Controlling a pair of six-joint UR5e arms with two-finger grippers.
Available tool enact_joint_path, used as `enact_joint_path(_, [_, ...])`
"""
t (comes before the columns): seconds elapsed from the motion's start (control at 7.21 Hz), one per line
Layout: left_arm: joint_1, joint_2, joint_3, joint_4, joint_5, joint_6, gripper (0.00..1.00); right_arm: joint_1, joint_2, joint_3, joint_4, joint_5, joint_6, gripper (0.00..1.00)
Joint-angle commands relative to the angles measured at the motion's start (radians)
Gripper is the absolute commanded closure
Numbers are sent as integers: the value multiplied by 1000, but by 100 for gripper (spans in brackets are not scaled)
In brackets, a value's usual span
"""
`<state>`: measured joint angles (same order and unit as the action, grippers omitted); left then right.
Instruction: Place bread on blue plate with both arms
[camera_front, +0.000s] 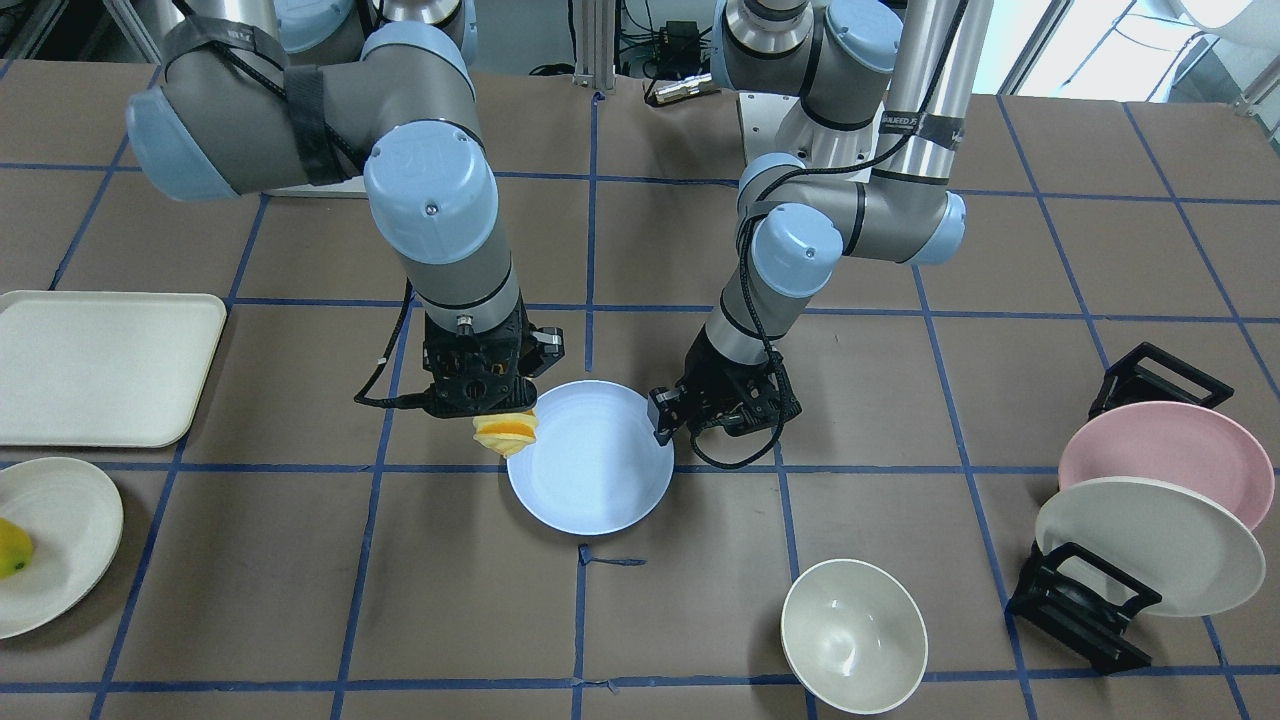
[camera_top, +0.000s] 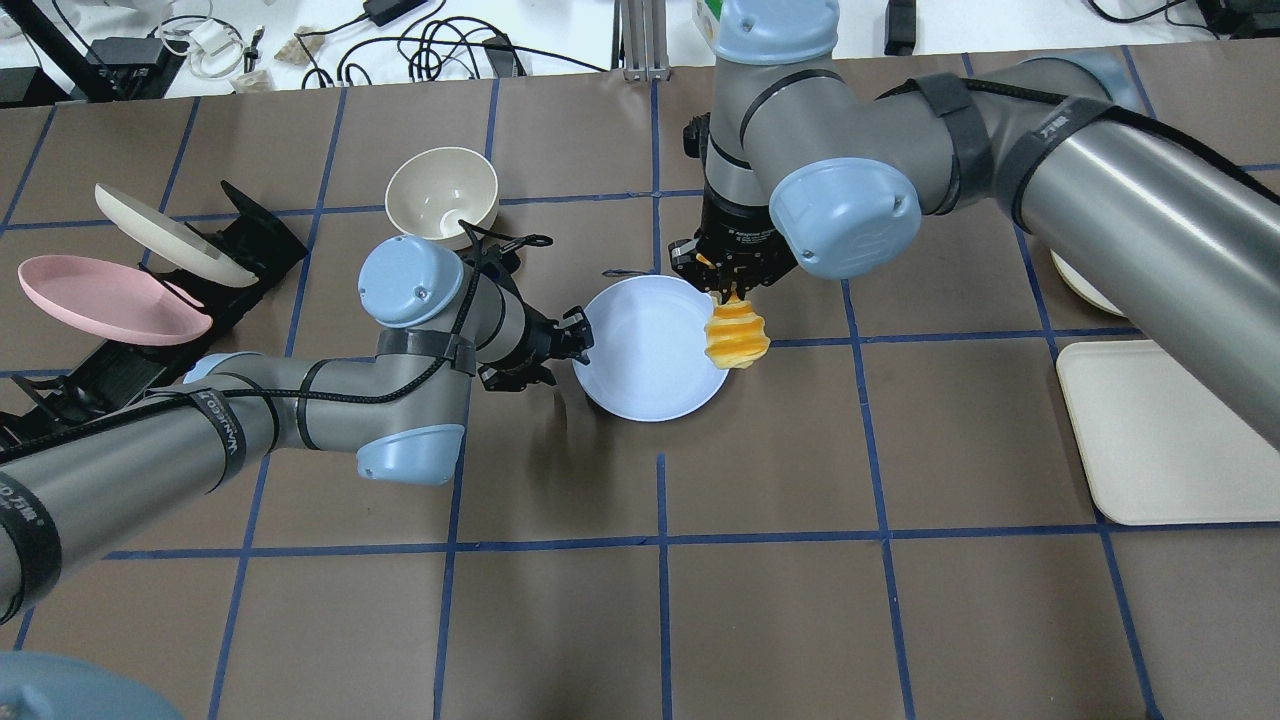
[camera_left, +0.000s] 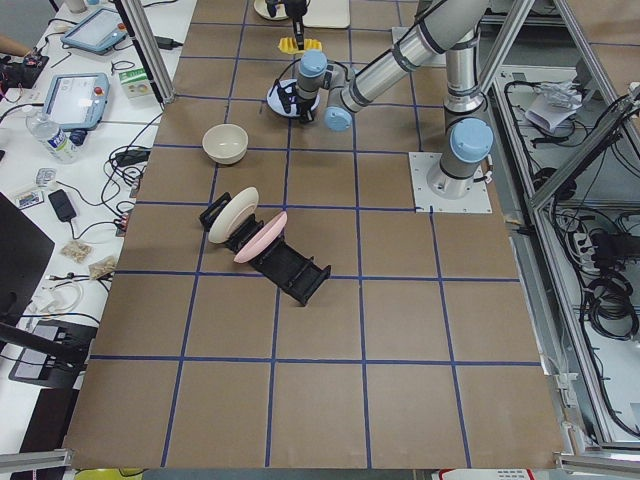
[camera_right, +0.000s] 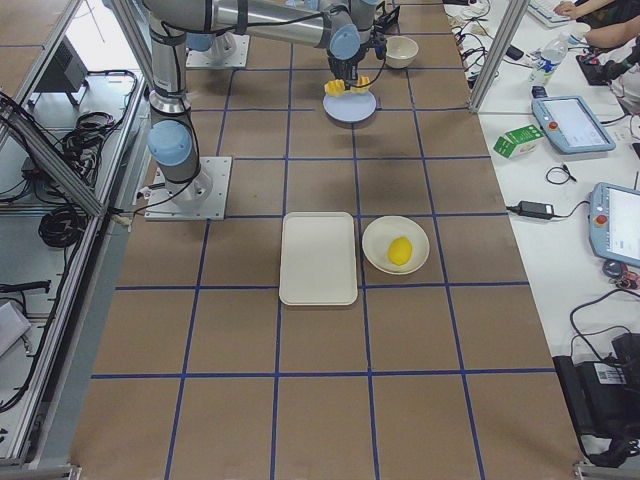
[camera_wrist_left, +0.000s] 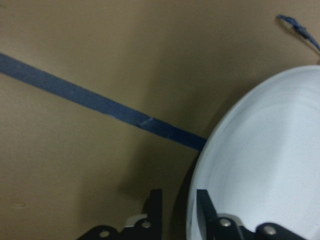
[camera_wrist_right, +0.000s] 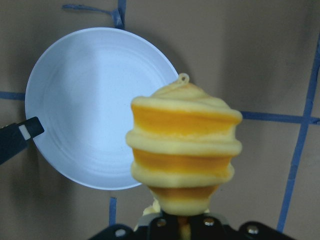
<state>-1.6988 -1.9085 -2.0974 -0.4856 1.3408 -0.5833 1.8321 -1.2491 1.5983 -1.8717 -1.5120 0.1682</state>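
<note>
- Right hand (camera_top: 733, 285) clenched on bread (camera_top: 737, 336), hanging over blue plate (camera_top: 640, 350) rim.
- Left hand (camera_wrist_left: 179, 210) open around the plate's opposite rim on worktop (camera_top: 760, 470).

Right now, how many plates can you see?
4: the blue plate in the middle, a pink plate and a cream plate in the rack, and a white plate holding yellow fruit.

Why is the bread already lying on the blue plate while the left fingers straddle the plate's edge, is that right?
Not quite. The bread hangs from the right gripper above the blue plate's rim, as the right wrist view shows. The left gripper does straddle the edge.
</note>
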Motion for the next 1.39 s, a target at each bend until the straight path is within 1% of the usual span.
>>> enact_joint_path(0.0, [-2,58,89,-194,18,31,0,6,43,0,-73,4,17,100])
enact_joint_path(0.14, [-7,81,203,-413,52,46,0,12,65,5,-98,6,57,100])
enact_joint_path(0.28, [-7,104,340,-655,79,87,0,32,79,6,-115,4,69,100])
enact_joint_path(0.42, [7,111,449,-841,121,221,0,59,101,8,-121,6,68,100])
enact_joint_path(0.55, [24,132,547,-972,252,323,0,65,118,0,-135,7,70,100])
enact_joint_path(0.69, [34,158,572,-1029,291,351,0,78,122,5,-135,9,74,100])
enact_joint_path(0.83, [39,187,597,-1053,293,402,0,102,134,5,-138,27,105,100])
enact_joint_path(0.97, [36,216,602,-1080,279,510,0,116,152,6,-151,36,105,100])
enact_joint_path(1.11, [37,235,600,-1084,221,580,0,122,155,6,-174,35,105,100])
enact_joint_path(1.25, [42,253,599,-1084,165,611,0,122,157,8,-178,36,106,97])
